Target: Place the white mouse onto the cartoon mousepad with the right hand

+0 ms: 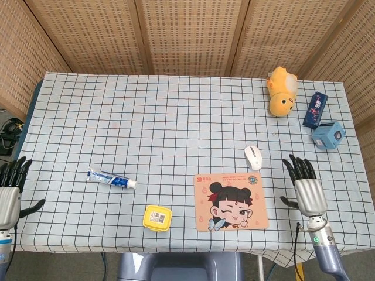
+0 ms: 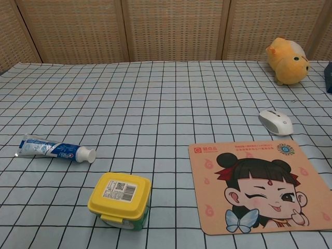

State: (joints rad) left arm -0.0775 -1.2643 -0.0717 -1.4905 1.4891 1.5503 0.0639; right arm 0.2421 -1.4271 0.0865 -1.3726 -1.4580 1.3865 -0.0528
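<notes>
White mouse (image 1: 253, 157) lies on the checked bench (image 1: 176, 117) just beyond the far right corner of the cartoon mousepad (image 1: 231, 201), apart from it. We see the right robot hand (image 1: 306, 186) off to the mouse's right and nearer, fingers spread, holding nothing; the left robot hand (image 1: 9, 190) likewise open at the left edge. We count one mouse, one mousepad, two hands.

mouse: 1, white (image 1: 253, 157), just fwd-left of right hand (image 1: 307, 188)
mousepad: 1 (image 1: 231, 201)
toothpaste: 1 (image 1: 111, 178)
yellow tub: 1 (image 1: 157, 218)
plush: 1 (image 1: 281, 92)
boxes: 2 – dark (image 1: 315, 109), blue (image 1: 327, 135)
hands: 2, incl. left hand (image 1: 9, 190)
</notes>
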